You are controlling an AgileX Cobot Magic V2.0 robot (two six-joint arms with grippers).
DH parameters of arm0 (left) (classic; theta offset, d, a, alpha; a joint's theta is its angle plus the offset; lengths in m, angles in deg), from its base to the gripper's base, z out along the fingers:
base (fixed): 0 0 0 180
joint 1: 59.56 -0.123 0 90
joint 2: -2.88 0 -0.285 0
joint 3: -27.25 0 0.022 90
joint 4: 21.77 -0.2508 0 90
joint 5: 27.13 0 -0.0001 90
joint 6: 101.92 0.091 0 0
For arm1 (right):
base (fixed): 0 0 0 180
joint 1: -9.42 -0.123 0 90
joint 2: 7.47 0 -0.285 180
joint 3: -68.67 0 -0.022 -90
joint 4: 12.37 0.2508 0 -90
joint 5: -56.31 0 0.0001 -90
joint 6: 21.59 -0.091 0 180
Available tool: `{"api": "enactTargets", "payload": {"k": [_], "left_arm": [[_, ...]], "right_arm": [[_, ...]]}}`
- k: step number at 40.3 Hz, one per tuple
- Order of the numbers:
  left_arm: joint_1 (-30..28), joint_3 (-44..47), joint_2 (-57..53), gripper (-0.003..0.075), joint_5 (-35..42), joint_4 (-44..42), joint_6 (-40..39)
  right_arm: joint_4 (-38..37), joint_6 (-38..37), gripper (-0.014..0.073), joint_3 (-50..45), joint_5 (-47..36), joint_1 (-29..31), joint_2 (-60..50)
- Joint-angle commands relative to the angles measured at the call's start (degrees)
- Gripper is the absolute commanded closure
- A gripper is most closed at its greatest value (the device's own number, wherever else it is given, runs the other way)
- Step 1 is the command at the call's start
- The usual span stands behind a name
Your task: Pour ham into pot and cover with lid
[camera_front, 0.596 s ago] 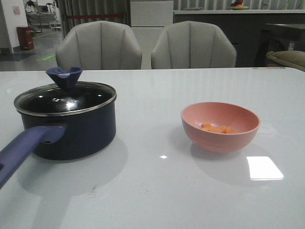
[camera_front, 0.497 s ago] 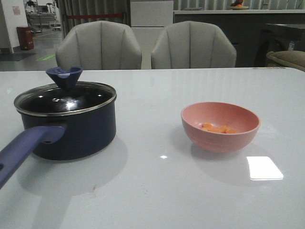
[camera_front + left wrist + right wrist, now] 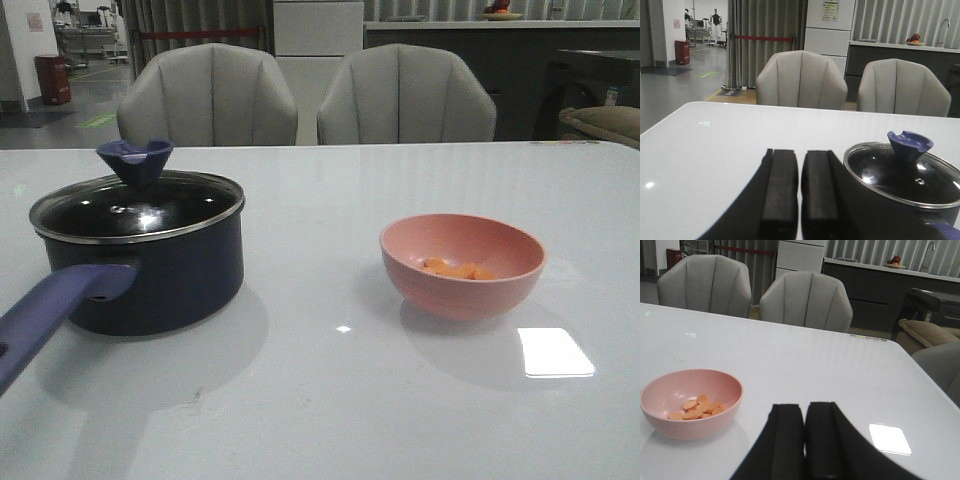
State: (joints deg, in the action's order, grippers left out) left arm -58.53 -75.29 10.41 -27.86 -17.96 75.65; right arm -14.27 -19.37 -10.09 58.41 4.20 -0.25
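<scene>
The dark navy pot (image 3: 160, 275) stands at the left of the white table, its purple-blue handle (image 3: 50, 310) pointing toward the front edge. The glass lid (image 3: 135, 208) with its blue-purple knob (image 3: 134, 160) sits on the pot; lid and knob (image 3: 910, 145) also show in the left wrist view. The ham lies in a pink bowl (image 3: 462, 265) at the right, and shows in the right wrist view (image 3: 697, 407). My left gripper (image 3: 800, 152) is slightly open and empty beside the pot. My right gripper (image 3: 805, 407) is slightly open and empty beside the bowl. Neither gripper shows in the front view.
Two grey chairs (image 3: 207, 95) (image 3: 405, 95) stand behind the table's far edge. A bright light reflection (image 3: 555, 352) lies on the table near the bowl. A dark counter and cabinet stand further back.
</scene>
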Motion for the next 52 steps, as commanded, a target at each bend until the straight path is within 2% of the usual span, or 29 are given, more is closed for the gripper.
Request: {"api": "enactTargets", "payload": {"k": [1, 8, 13, 16, 19, 26, 32, 46, 48, 52], "left_arm": [[-0.03, 1.22, -1.1, 0.0589, 4.48, -0.02, -0.32], [-0.03, 1.22, -1.1, 0.0589, 11.3, -0.02, -0.32], [-0.03, 1.22, -1.1, 0.0589, 21.91, -0.02, -0.32], [-0.03, 0.18, -1.1, 0.0589, 24.63, -0.02, -0.32], [-0.03, -2.92, -0.91, 0.0589, 21.84, -0.02, -0.32], [-0.03, -15.88, 3.16, 0.0589, -0.58, -0.02, -0.32], [-0.03, -24.01, 9.4, 0.0589, -14.37, -0.02, -0.32], [-0.03, -24.62, 13.49, 0.0579, -14.1, 0.62, -0.32], [-0.03, -24.62, 14.02, 0.0557, -14.36, 0.62, -0.32], [-0.03, -24.62, 15.09, 0.0448, -14.75, 0.62, -0.32]], "right_arm": [[-0.84, 0.04, 0.0433, 0.3, -4.5, 0.27, -1.13], [-0.84, 0.04, 0.0433, 0.3, -4.5, 0.27, -1.13], [-0.84, 0.04, 0.0433, 0.3, -4.5, 0.27, -1.13], [-0.84, 0.04, 0.0433, 0.3, -4.5, 0.27, -1.13], [-0.84, 0.04, 0.0433, 0.3, -4.5, 0.27, -1.13], [-0.84, 0.04, 0.0433, 0.3, -4.5, 0.27, -1.13], [-0.84, 0.04, 0.0433, 0.3, -4.5, 0.27, -1.13], [-0.84, 0.04, 0.0433, 0.3, -4.5, 0.27, -1.13], [-0.84, 0.04, 0.0433, 0.3, -4.5, 0.27, -1.13], [-0.84, 0.04, 0.0433, 0.3, -4.5, 0.27, -1.13]]}}
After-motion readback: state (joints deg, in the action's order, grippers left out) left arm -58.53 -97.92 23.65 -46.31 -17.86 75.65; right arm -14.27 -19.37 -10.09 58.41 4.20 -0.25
